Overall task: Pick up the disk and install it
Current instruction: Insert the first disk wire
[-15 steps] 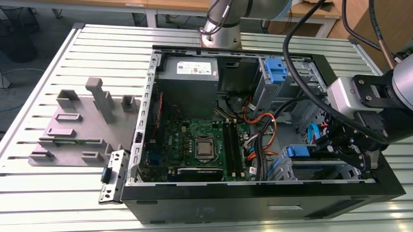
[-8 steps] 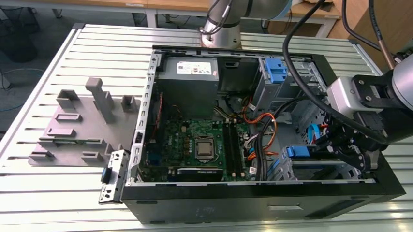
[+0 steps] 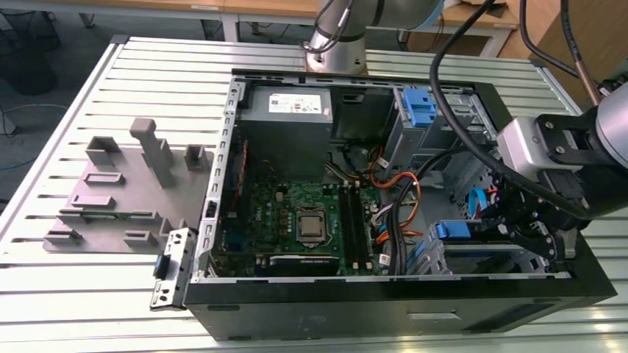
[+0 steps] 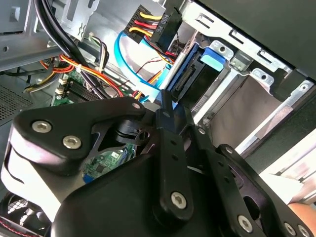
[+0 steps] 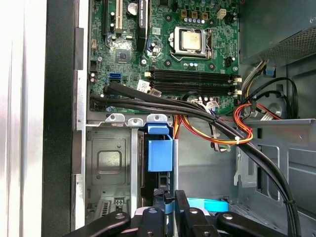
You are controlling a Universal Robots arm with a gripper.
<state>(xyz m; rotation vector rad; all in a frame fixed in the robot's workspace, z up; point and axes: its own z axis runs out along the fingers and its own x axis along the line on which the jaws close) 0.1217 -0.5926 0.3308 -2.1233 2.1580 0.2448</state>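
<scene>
The hand (image 3: 534, 224) is working low inside the open computer case (image 3: 393, 309), at the drive cage on the exterior view's right. The disk (image 3: 469, 229) is sitting edgewise in that cage, its blue caddy tab (image 5: 160, 153) standing just ahead of the fingertips in the first wrist view. In the second wrist view the fingers (image 4: 168, 116) are slightly open, touching the caddy's blue edge (image 4: 185, 74); whether they are pinching it is not determinable. Judged as handling: the disk is rigid, moderately heavy, shock-sensitive, its metal faces slippery. The caddy's plastic frame is offering the safest hold. Loose cables (image 5: 227, 131) are crowding the approach.
</scene>
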